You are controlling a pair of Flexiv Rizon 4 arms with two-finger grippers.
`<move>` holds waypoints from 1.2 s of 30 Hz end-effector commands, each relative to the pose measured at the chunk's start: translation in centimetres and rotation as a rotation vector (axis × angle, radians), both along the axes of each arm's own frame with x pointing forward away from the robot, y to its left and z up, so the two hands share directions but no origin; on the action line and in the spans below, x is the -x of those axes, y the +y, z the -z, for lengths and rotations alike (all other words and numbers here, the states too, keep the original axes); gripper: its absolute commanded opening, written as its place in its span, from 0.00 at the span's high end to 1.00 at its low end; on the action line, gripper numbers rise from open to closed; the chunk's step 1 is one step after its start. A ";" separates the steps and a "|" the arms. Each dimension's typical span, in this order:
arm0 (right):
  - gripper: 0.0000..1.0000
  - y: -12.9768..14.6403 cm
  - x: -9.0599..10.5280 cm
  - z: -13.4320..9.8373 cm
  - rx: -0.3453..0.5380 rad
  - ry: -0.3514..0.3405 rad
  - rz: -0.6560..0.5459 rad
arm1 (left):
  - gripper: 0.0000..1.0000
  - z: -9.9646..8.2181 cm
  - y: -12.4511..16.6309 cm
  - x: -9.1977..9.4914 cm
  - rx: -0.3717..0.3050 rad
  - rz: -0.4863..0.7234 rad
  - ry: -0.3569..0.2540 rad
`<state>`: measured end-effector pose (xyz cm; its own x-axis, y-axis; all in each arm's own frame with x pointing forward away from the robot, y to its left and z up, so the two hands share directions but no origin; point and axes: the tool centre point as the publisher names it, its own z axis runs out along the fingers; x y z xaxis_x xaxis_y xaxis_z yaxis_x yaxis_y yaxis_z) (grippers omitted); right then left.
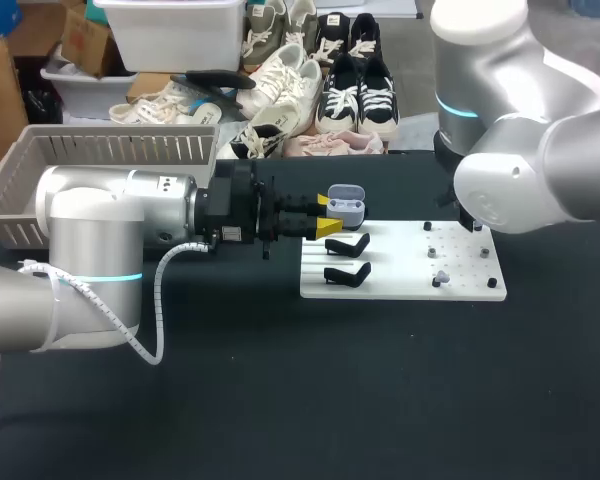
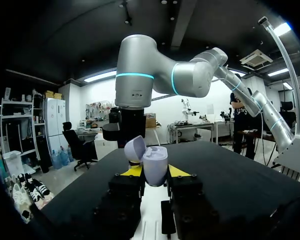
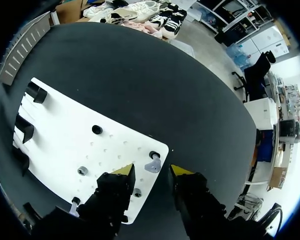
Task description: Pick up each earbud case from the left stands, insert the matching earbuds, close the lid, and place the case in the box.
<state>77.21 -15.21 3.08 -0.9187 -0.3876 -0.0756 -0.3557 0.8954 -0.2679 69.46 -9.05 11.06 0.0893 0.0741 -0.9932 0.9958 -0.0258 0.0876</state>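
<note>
Nearest, on the white board (image 1: 400, 285): two bare black stands (image 1: 346, 274) along its left edge, w/ small pegs and earbuds dotted over the right half. Right gripper (image 3: 153, 172) hangs over the board's far-right corner, fingers apart, gripping nothing. One lavender earbud (image 3: 151, 164) sits on the board just ahead, btwn the tips and close to the board's edge.

Further back, at the board's far-left corner, left gripper (image 1: 327, 215) is clamped on the earbud case (image 1: 347, 204) from both sides, lid flipped open. The case is clear of its stand. The basket (image 1: 110, 135) sits at the desk's far-left corner.

Risks, my read:
- The earbud is tiny and rounded, so an off-centre pinch could squirt it out. Being that near the edge, it could drop onto the desk or roll away.
- The case is smooth and curved, so it may twist in the grip when the bud is pressed in, which would mean misalignment and no seating.
- The open lid could flop shut, or get knocked by the right fingers on approach.
- Both arms will be working close together, so there's a collision chance.
</note>
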 end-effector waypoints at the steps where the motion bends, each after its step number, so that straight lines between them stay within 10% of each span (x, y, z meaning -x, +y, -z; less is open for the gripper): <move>1: 0.61 0.1 0.0 0.3 0.004 -0.009 0.005 | 1.00 0.1 0.0 -0.1 0.002 0.001 -0.001; 36: 0.76 -0.2 -0.8 1.0 0.008 -0.005 0.012 | 1.00 0.1 0.0 -0.1 0.002 0.001 -0.001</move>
